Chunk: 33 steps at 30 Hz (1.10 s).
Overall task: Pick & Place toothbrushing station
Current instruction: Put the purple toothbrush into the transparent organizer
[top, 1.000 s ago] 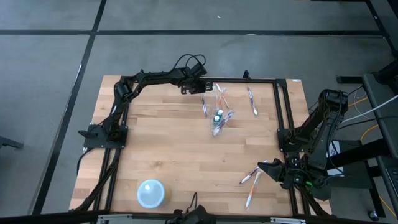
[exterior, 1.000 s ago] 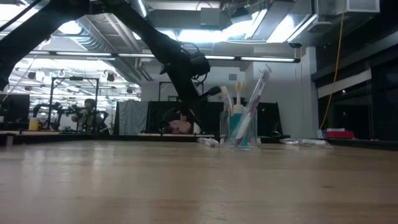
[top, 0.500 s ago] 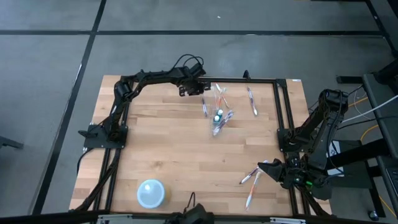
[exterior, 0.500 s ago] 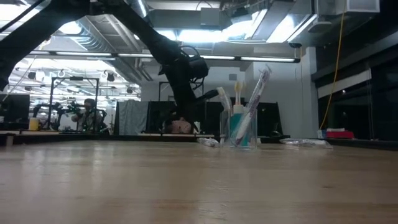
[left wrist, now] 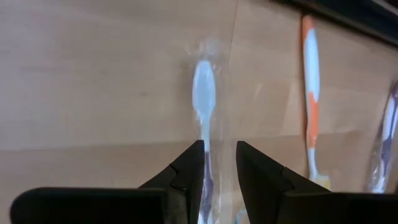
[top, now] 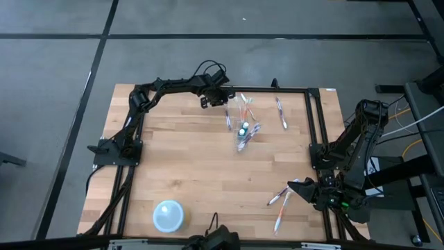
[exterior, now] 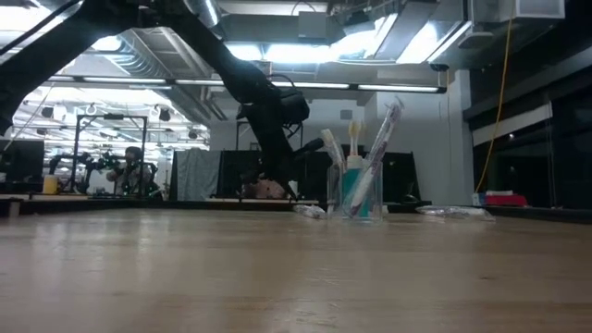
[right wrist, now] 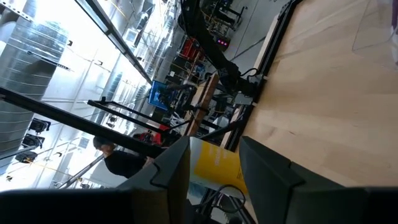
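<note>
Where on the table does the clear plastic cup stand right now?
In the high view, the clear plastic cup stands in the table's far middle, near the left gripper, with toothbrushes lying around it.

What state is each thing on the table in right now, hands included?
Clear cup: upright, holding several toothbrushes and the teal tube.
Wrapped toothbrush: flat on the table, lying between the left hand's fingers.
Orange toothbrush: flat on the table beside it.
Loose toothbrushes: flat near the right hand.
Pale blue bowl: sitting at the table's near edge.
Left hand: partly open.
Right hand: open, empty.
</note>
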Each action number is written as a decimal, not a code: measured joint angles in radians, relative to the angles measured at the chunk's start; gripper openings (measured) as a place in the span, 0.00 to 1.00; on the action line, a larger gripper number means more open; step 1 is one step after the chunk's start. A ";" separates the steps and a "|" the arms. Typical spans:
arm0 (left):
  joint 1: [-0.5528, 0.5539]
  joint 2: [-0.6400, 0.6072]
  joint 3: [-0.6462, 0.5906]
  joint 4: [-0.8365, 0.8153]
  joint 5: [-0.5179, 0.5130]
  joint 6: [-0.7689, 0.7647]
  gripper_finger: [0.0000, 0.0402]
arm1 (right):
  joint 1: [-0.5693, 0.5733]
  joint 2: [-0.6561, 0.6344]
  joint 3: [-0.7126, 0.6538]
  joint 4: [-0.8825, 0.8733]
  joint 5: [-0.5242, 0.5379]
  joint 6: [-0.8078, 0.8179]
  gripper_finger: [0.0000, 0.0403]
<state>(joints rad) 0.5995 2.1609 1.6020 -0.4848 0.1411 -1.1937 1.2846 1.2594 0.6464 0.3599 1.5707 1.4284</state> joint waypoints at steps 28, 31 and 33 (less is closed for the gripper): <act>0.029 0.146 0.283 -0.240 0.125 0.079 0.01 | 0.000 0.000 0.016 0.023 0.000 -0.057 0.35; 0.040 0.142 0.313 -0.252 0.126 0.129 0.01 | 0.000 0.000 0.016 0.023 0.000 -0.057 0.35; 0.049 0.142 0.340 -0.265 0.143 0.161 0.01 | 0.000 0.000 0.016 0.022 0.000 -0.066 0.35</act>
<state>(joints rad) 0.6482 2.3028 1.9418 -0.7496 0.2841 -1.0324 1.2846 1.2591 0.6624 0.3817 1.5703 1.3622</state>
